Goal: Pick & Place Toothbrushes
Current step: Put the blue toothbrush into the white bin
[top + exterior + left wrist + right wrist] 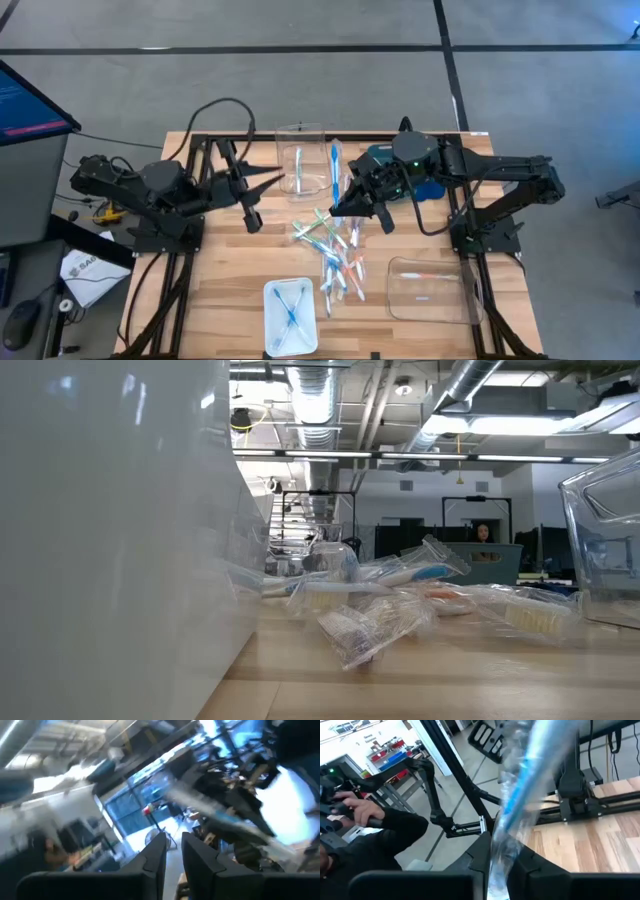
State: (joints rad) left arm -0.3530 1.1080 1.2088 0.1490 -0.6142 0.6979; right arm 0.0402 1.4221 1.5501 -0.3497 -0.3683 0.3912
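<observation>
- Pinching a blue wrapped toothbrush, the right gripper sits above the toothbrush pile mid-table
- left gripper is moving, left of the pile, fingers nearly together, holding nothing

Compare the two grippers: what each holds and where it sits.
The right gripper is shut on a blue toothbrush in clear wrapping; the left gripper holds nothing, its fingers nearly together. In the high view the right gripper hangs over the toothbrush pile, while the left gripper sits beside the clear bin. Both are dark two-finger grippers.
</observation>
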